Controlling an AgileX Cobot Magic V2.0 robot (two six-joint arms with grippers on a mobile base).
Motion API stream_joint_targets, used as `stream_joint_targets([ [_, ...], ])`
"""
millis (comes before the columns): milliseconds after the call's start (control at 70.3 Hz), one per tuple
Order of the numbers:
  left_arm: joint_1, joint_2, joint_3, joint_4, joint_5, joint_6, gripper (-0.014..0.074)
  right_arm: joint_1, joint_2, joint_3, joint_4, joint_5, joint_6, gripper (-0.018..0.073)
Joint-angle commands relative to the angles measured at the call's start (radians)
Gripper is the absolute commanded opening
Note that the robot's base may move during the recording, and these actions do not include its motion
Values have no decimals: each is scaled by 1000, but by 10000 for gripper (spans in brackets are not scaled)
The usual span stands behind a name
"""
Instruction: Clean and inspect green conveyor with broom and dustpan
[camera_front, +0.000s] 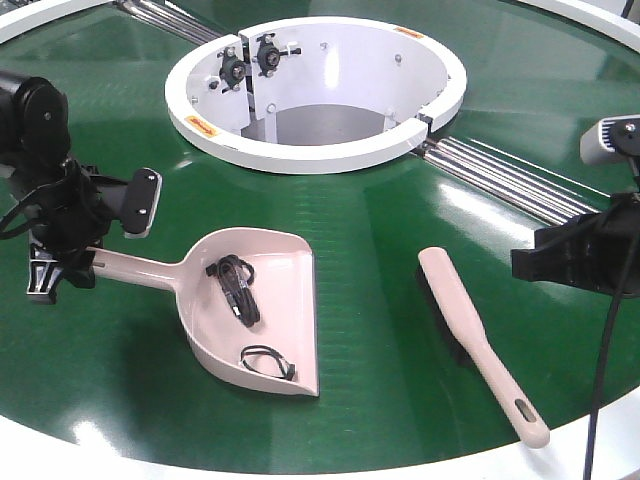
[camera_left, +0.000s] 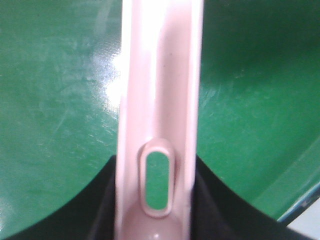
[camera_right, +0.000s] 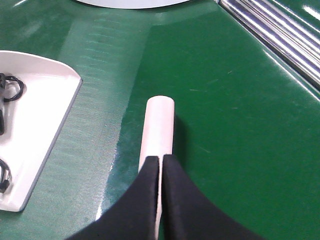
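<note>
At the left of the frame the left gripper (camera_front: 95, 262) is clenched on the handle of the dustpan (camera_front: 262, 310), which rests on the green conveyor (camera_front: 400, 350). Right of centre lies the broom (camera_front: 478, 338). At the right edge, the right gripper (camera_front: 535, 262) has its fingers pressed together, grasping nothing.

A coiled black cable (camera_front: 234, 288) and a small black loop (camera_front: 266, 362) lie near each other.

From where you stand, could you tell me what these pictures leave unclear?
- Left hand: its grip on the dustpan handle is hidden by its own body in the front view.
- Right hand: cut off by the front view's edge.
- Broom: bristles mostly hidden underneath.
</note>
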Motion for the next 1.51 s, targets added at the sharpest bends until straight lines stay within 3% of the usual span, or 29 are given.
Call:
stream_joint_targets([
  [0, -8, -51, -26, -20, -9, -9, 7, -2, -18, -26, 1, -63, -10, -8],
  [199, -8, -51, -26, -20, -13, -9, 86, -2, -18, -26, 1, -61, -10, -8],
  [611, -8, -51, -26, -20, -5, -18, 533, -2, -18, -26, 1, -42, -10, -8],
  [754, -8, -64, -26, -15, 17, -24, 577, -2, -18, -26, 1, -34, -10, -8],
  [896, -8, -116, -26, -10, 24, -109, 565, -2, -18, -26, 1, -40, -10, -8],
  [1152, -8, -276, -26, -20, -32, -444, 436, -2, -18, -26, 1, -42, -6, -6],
  [1294, -8, -360, -26, -20, -114, -595, 271, -2, -18, -26, 1, -44, 4, -4],
  [1450, -8, -447, -26, -21, -168, -791, -11, -2, -36, -26, -3, -87, 6, -3],
  [1493, -8, -468, -26, -21, -179, -877, -9, -2, -52, -26, -6, -107, 1, -3],
])
